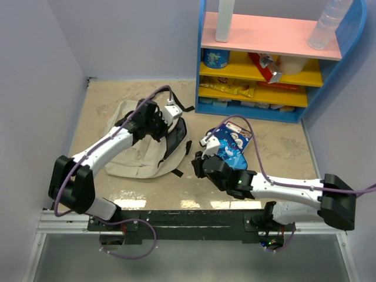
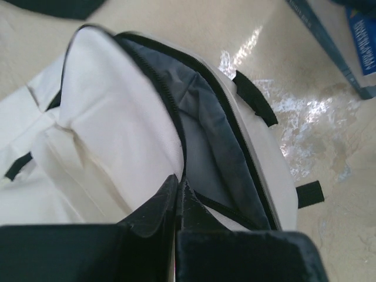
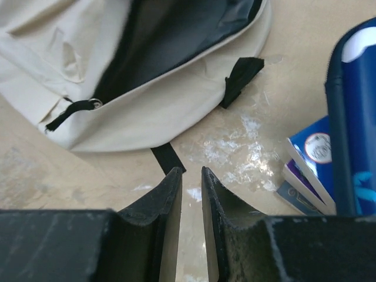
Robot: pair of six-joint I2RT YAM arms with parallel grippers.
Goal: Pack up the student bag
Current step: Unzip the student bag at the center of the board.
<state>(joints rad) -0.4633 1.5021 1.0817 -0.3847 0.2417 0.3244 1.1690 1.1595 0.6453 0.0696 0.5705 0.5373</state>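
**Hold the mouth open, bring the load in from the right**

The student bag [image 1: 138, 155] lies left of centre on the table [image 1: 111, 97], its dark-lined mouth turned right. The left gripper [image 2: 178, 188] has its fingers together on the zipper rim at the far right of the bag, seemingly pinching it so the cream flap stands up. The right gripper [image 3: 192, 182] hangs just right of the bag with its fingers a narrow gap apart and nothing between them.

To do this well, the left arm should lift the rim up and left, so the mouth gapes without dragging the soft bag. The right arm then needs wider jaws before it takes the blue pouch [image 1: 232, 147] or the books [image 3: 308, 170] beside it.

Open tabletop lies between bag and pouch. The shelf [image 1: 258, 59] crowds the far right and a wall bounds the left, so the near side offers the freest room to swing.
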